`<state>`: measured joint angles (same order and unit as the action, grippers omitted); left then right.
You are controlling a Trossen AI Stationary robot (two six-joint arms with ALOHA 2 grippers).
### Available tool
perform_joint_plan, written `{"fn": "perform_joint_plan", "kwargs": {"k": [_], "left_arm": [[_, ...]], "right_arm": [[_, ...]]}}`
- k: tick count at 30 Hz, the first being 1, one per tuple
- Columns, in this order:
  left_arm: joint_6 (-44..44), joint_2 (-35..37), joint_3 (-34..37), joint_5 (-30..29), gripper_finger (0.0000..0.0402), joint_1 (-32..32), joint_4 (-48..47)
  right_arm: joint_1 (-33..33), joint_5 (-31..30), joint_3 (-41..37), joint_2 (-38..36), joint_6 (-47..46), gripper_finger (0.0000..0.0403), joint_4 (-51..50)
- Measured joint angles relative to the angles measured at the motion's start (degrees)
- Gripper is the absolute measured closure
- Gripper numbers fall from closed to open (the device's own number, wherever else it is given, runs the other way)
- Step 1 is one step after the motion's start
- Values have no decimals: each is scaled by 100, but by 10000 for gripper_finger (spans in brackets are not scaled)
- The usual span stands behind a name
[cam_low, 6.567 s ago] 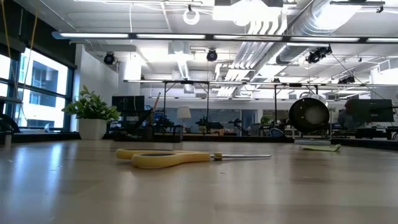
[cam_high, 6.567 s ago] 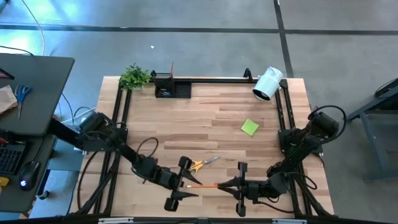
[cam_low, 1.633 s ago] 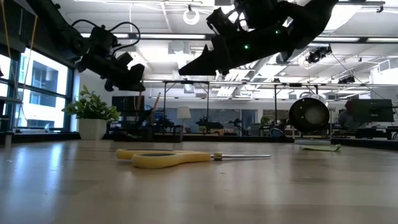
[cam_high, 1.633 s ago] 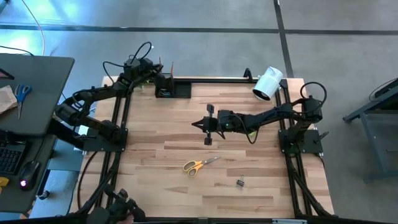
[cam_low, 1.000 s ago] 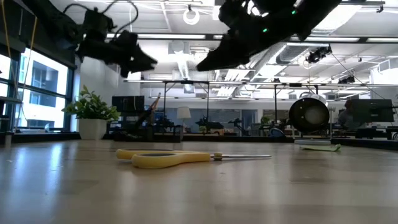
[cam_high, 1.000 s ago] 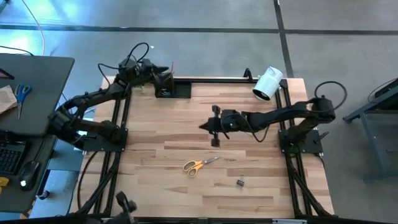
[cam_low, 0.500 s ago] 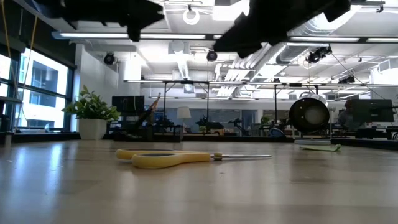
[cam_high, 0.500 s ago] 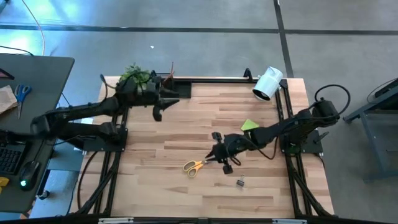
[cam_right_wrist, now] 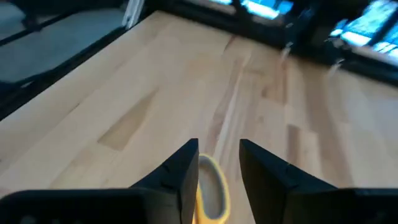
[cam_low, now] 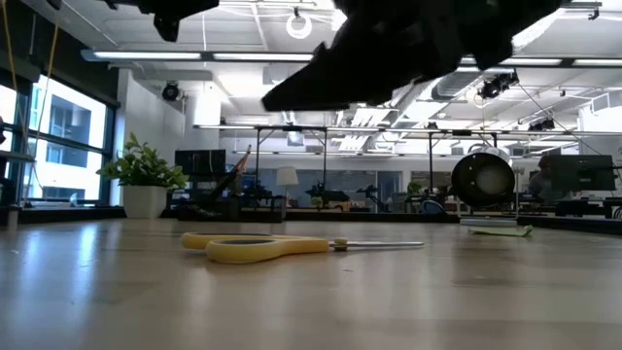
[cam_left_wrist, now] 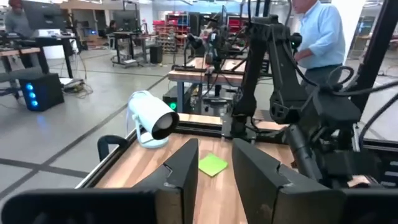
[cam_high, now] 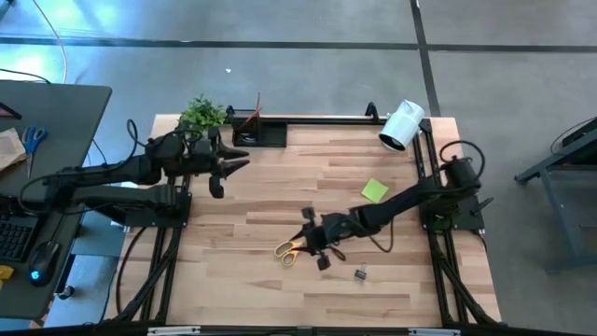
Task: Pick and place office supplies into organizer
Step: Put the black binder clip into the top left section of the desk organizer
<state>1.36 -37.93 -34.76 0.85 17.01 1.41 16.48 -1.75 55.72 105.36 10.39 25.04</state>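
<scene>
The yellow-handled scissors [cam_high: 291,249] lie flat on the wooden table near its middle front, also seen in the low view [cam_low: 292,245]. My right gripper [cam_high: 304,240] hovers open just above their handle end; the yellow handle [cam_right_wrist: 210,186] shows below the gap between its fingers [cam_right_wrist: 217,155]. In the low view this gripper [cam_low: 389,53] is well clear of the table. My left gripper [cam_high: 233,164] is open and holds nothing, level at the table's far left, short of the black organizer [cam_high: 254,133]. A lime-green sticky-note pad [cam_high: 374,190] and a black binder clip [cam_high: 359,273] lie on the table.
A small green plant [cam_high: 201,114] stands beside the organizer at the far left corner. A white cylinder [cam_high: 401,124] lies at the far right. A person [cam_left_wrist: 314,37] stands beyond the table's right side. Bare wood stretches between the scissors and the organizer.
My right gripper has gone from the table's middle toward the near edge and down, ending over the scissors' handles and uncovering the sticky-note pad in the high view. My left gripper has drawn back from over the organizer toward the near-left. The scissors have not moved.
</scene>
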Motion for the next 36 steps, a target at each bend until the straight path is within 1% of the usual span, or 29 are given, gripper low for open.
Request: {"fn": "perform_joint_plan", "kwargs": {"k": [2,6,9,12,15,17,22,27,30,33,36], "left_arm": [[-24,-2,0,-32,316,-35,-6],[-25,-31,0,-47,317,-17,-72],[-25,-33,0,-49,318,-17,-125],[-25,-38,0,-48,318,-17,-127],[-23,-44,0,-47,318,-17,-105],[-23,-44,0,-47,318,-17,-46],[-21,-44,0,-43,318,-17,59],[-51,-44,0,-45,318,-17,59],[-91,-44,0,-43,318,-17,56],[-93,-44,0,-45,318,-17,50],[-91,-44,0,-43,318,-17,27]], "right_arm": [[-39,179,261,134,-8,297,-435],[-48,189,859,176,-162,305,-1961],[18,250,1522,106,-556,310,-3492],[222,592,2239,66,-1153,311,-5213],[494,740,2616,68,-1451,311,-6588],[685,723,2727,68,-1581,312,-7230],[1133,674,2459,77,-1631,312,-7940],[1539,600,2176,77,-840,293,-8113],[1754,595,2101,77,-578,268,-8009],[1938,463,2101,77,-453,233,-7940],[2093,144,2101,77,-16,196,-7860]]}}
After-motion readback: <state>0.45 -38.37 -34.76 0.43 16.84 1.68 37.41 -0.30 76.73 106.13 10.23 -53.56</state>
